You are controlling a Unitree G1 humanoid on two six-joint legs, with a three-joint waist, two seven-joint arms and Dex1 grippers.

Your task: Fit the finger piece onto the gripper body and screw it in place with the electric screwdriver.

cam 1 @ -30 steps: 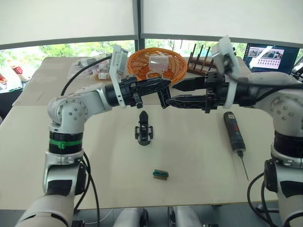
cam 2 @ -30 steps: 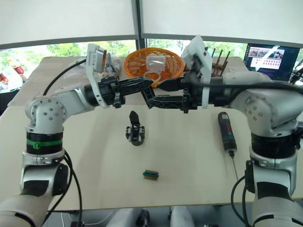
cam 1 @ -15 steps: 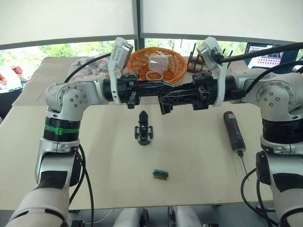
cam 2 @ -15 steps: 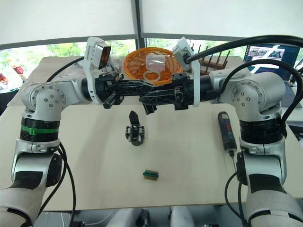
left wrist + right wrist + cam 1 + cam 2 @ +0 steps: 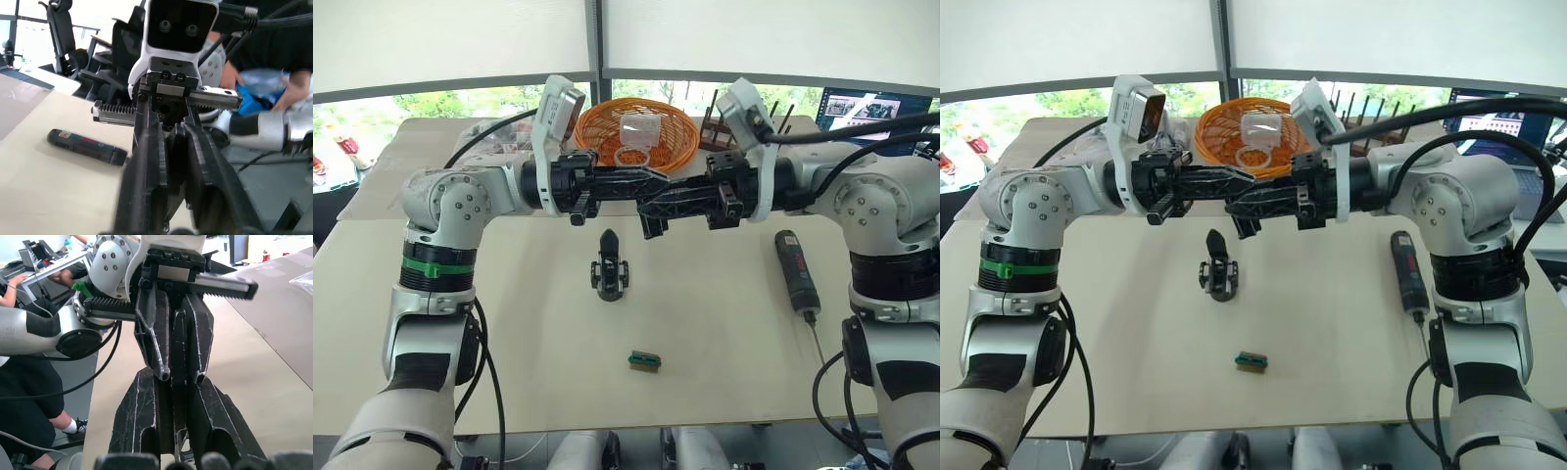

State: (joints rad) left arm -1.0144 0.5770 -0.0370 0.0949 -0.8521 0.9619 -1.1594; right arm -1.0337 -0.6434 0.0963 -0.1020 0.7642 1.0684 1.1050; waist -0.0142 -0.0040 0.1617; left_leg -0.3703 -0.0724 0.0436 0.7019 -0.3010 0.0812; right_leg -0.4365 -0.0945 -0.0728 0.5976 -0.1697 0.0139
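Above the beige table [image 5: 724,333], the left claw [image 5: 651,183] and right claw [image 5: 656,204] meet tip to tip, their black fingers overlapping in mid-air. 1 second ago the 2 claws stood slightly apart with the right one spread; half a second ago they had closed in, and now they hold nearly the same interlocked pose, the arms shifted only a little. Between the meshed fingers a thin black piece [image 5: 177,352] is pinched, apparently the small black tapered plastic finger piece; the right wrist view shows both claws pressed narrowly around it, though which one bears the hold cannot be told.

The small black chunky gripper body [image 5: 610,266] stands upright on the table beneath the claws, pointed finger up, in the same spot as before. The black pen-shaped electric screwdriver [image 5: 797,272] with red markings lies untouched near the right arm, its thin metal bit pointing toward the table's near edge. A small green-brown rectangular block [image 5: 645,361] rests nearer the front edge.

Behind the claws, the round orange woven basket [image 5: 675,122] holds a clear plastic packet [image 5: 639,128] and a pale ring-shaped object [image 5: 631,155]. A dark wooden rack [image 5: 717,125] stands just beside the basket.
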